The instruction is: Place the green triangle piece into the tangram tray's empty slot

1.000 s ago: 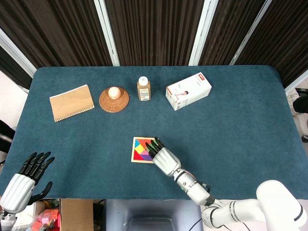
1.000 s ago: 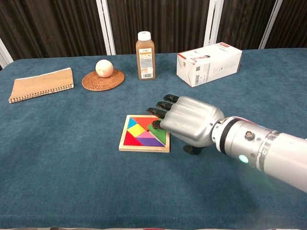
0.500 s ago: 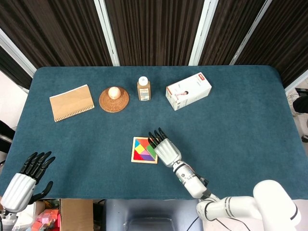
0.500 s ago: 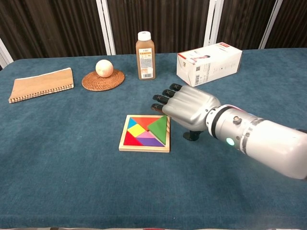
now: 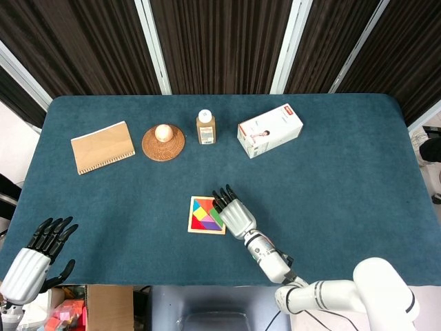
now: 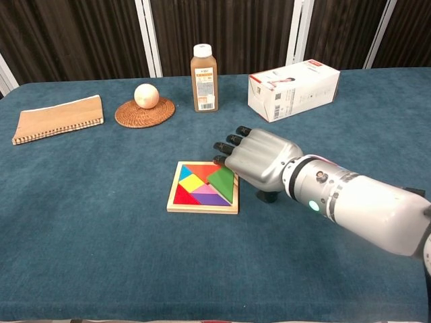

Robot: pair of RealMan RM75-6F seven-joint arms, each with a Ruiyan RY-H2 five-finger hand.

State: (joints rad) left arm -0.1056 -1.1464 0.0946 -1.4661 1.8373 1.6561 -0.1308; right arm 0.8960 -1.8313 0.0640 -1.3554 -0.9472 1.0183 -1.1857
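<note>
**In the tray, centre frame: green triangle not yet seated**

At the centre of the table, the green triangle (image 6: 223, 182) sits askew at the right side of the tray (image 6: 176, 205), raised above the other coloured pieces. A second ago the right hand (image 6: 259, 161) covered it; it has since drawn back to the tray's right edge, but the placing is not yet done. The hand holds nothing, fingers extended and close together, tips just over the tray's upper right corner, palm down. The left hand (image 5: 31, 258), lower left, idles with fingers spread, empty.
</note>
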